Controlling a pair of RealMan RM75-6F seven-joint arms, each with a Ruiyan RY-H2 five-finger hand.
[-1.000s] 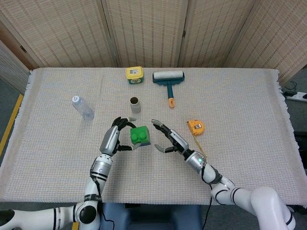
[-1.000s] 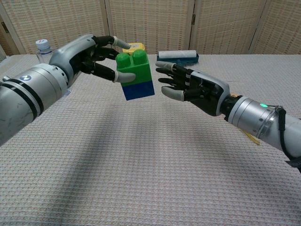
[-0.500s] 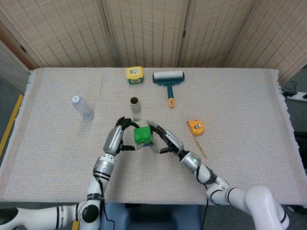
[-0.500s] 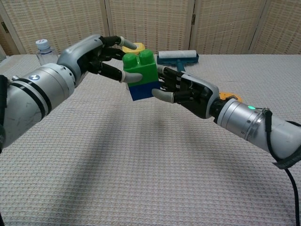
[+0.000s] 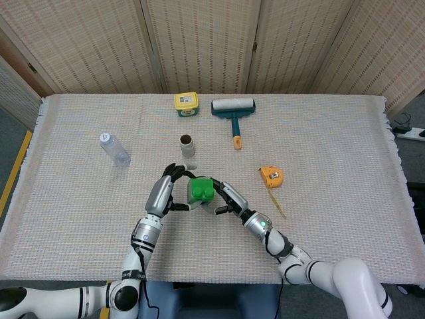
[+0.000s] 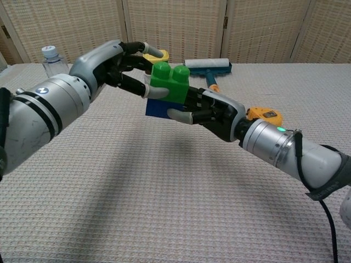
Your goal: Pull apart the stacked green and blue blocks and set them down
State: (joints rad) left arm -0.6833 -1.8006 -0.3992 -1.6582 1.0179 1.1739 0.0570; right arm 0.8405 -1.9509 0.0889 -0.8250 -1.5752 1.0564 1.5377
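The green block (image 6: 170, 82) sits stacked on the blue block (image 6: 158, 108), and the pair is held tilted above the table. My left hand (image 6: 119, 64) grips the green block from the left, with its thumb on the front and its fingers behind. My right hand (image 6: 210, 111) comes in from the right and grips the blue block, with its thumb on the front face. From the head view only the green block (image 5: 200, 189) shows, between the left hand (image 5: 166, 192) and the right hand (image 5: 226, 197). The blue block is hidden there.
A tape measure (image 5: 271, 176) lies right of the hands. Behind them are a small brown roll (image 5: 186, 144), a yellow tub (image 5: 186, 104) and a lint roller (image 5: 233, 109). A water bottle (image 5: 114, 149) lies at the left. A cloth covers the table (image 5: 345, 146).
My right hand has moved left from open air and closed around the stack. The stack has shifted slightly right and tipped the other way, with the left hand still on it.
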